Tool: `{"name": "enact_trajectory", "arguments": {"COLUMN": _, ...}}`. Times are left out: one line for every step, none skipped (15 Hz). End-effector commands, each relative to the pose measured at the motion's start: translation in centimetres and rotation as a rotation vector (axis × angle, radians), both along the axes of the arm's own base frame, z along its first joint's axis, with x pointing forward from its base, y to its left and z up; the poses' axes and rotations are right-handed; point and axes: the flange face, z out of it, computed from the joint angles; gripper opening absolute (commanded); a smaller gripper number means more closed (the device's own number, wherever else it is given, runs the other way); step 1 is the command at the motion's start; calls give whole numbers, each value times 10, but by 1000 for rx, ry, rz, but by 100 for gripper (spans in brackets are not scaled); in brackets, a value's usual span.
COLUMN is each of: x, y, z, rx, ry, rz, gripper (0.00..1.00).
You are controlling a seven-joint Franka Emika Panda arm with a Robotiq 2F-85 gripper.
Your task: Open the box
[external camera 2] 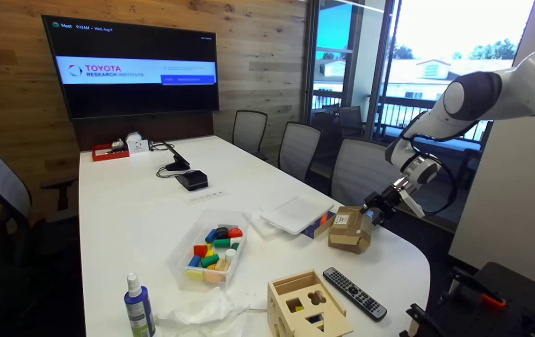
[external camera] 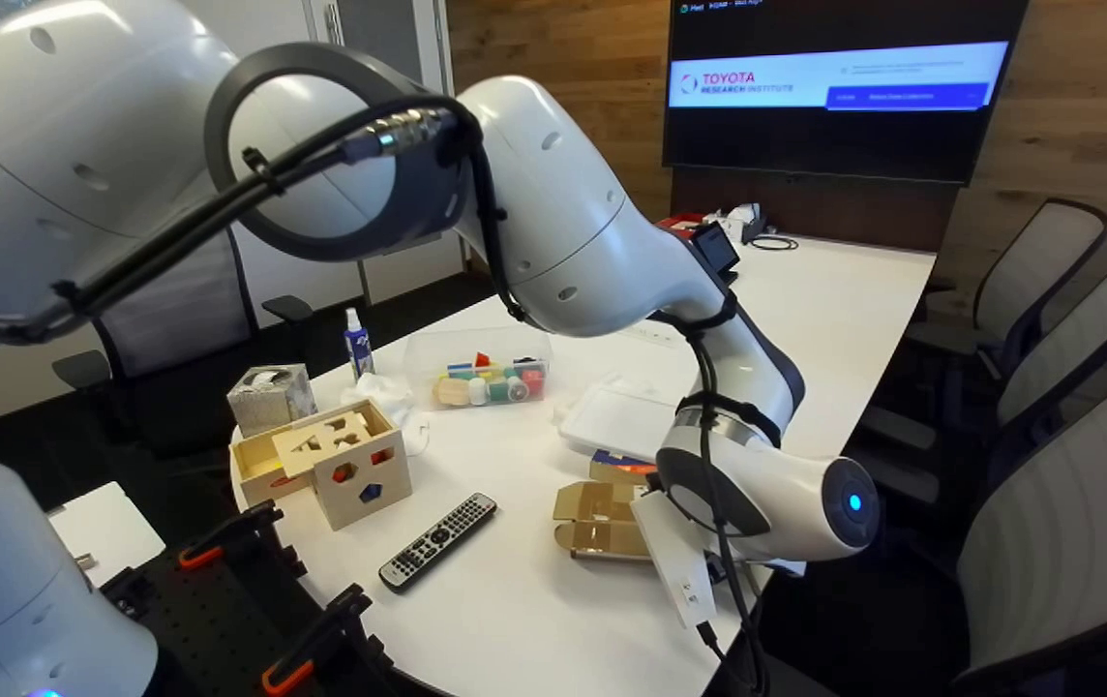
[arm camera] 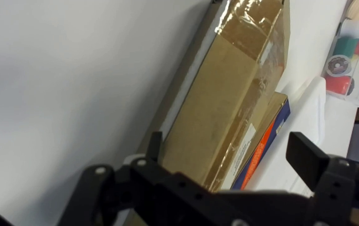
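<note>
The tan cardboard box [external camera: 602, 518] lies near the table edge in an exterior view; it also shows in an exterior view [external camera 2: 349, 229] and the wrist view [arm camera: 212, 103]. Brown tape runs along it, and a white label shows on one side. A pale strip shows along one long edge; I cannot tell how far the lid is raised. My gripper [arm camera: 226, 144] is open, its fingers wide apart with nothing held. One finger is at the box's long edge; contact is unclear. In an exterior view the gripper [external camera 2: 371, 214] is at the box's table-edge side.
A blue and orange carton [external camera 2: 319, 225] and a flat white box [external camera 2: 298, 213] lie beside the box. A remote [external camera: 437, 542], a wooden cube with holes [external camera: 365, 469], a clear bin of blocks [external camera 2: 211, 252] and a spray bottle [external camera 2: 139, 306] are on the table [external camera: 534, 620].
</note>
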Motion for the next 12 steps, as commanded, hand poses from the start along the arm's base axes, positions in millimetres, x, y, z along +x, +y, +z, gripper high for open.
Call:
{"name": "enact_trajectory", "arguments": {"x": 1, "y": 6, "z": -2, "rx": 1, "ry": 46, "rz": -24, "gripper": 100}}
{"name": "enact_trajectory", "arguments": {"x": 0, "y": 7, "z": -3, "rx": 4, "ry": 55, "rz": -22, "gripper": 100}}
{"name": "enact_trajectory", "arguments": {"x": -3, "y": 8, "z": -5, "rx": 6, "ry": 71, "rz": -26, "gripper": 100}}
{"name": "enact_trajectory", "arguments": {"x": -4, "y": 9, "z": -6, "rx": 8, "ry": 77, "rz": -25, "gripper": 100}}
{"name": "enact_trajectory", "arguments": {"x": -6, "y": 10, "z": -8, "rx": 8, "ry": 80, "rz": -27, "gripper": 100}}
{"name": "enact_trajectory", "arguments": {"x": -6, "y": 10, "z": -9, "rx": 13, "ry": 84, "rz": -30, "gripper": 100}}
{"name": "enact_trajectory", "arguments": {"x": -7, "y": 11, "z": -10, "rx": 14, "ry": 79, "rz": -27, "gripper": 100}}
{"name": "enact_trajectory", "arguments": {"x": -7, "y": 12, "z": -10, "rx": 13, "ry": 77, "rz": -25, "gripper": 100}}
{"name": "enact_trajectory", "arguments": {"x": -6, "y": 13, "z": -10, "rx": 12, "ry": 75, "rz": -22, "gripper": 100}}
{"name": "enact_trajectory", "arguments": {"x": -6, "y": 14, "z": -11, "rx": 15, "ry": 72, "rz": -20, "gripper": 100}}
{"name": "enact_trajectory", "arguments": {"x": -5, "y": 15, "z": -11, "rx": 15, "ry": 71, "rz": -18, "gripper": 100}}
{"name": "enact_trajectory", "arguments": {"x": -4, "y": 16, "z": -11, "rx": 16, "ry": 70, "rz": -16, "gripper": 100}}
